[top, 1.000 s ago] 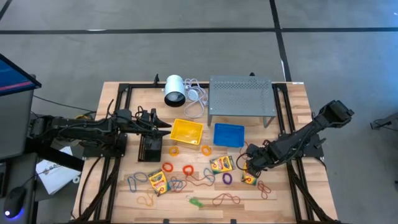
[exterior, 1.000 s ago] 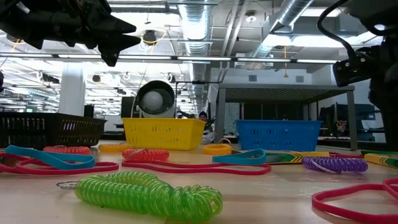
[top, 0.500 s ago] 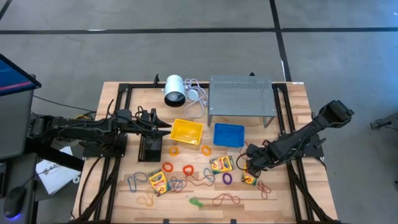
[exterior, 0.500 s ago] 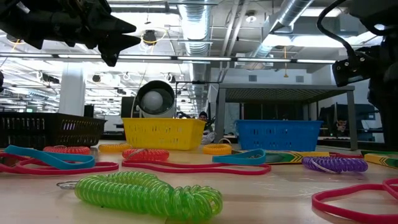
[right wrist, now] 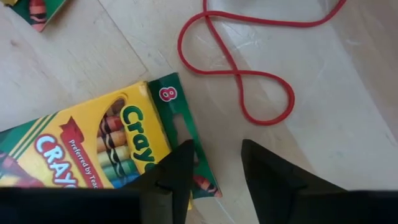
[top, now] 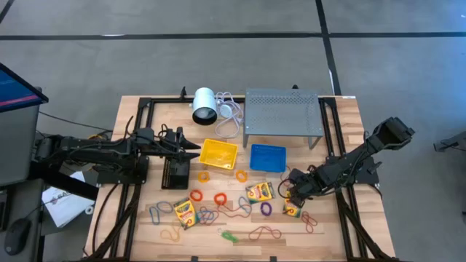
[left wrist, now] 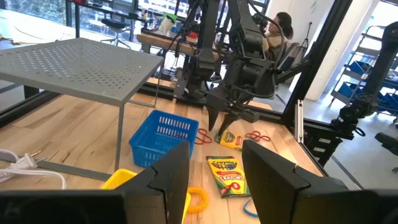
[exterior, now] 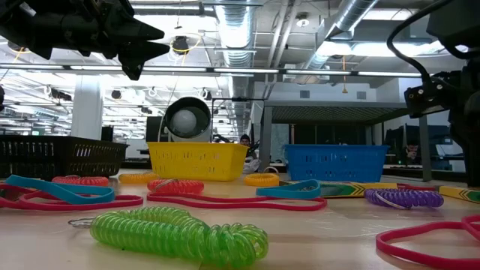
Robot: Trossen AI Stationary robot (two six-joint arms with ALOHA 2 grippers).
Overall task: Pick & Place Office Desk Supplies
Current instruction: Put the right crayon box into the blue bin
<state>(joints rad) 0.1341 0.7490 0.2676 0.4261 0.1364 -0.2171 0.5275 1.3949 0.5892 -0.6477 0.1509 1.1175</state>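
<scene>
While the right end effector (top: 289, 198) hovers open over a crayon box (right wrist: 93, 152) on the bench (top: 331, 240), no supply lies in the yellow tray (top: 218, 153) or blue tray (top: 268, 158). Boxes, bands and rings are scattered in front; sorting seems barely begun. The left end effector (top: 195, 149) waits open, empty, near the yellow tray.

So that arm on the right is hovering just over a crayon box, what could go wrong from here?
The right tool straddles only the end flap of the crayon box, so a pinch there might slip or tip the box. A red rubber band lies right beside it and could get snagged and dragged along. The blue basket is close by; swinging over carelessly might nudge it.
</scene>
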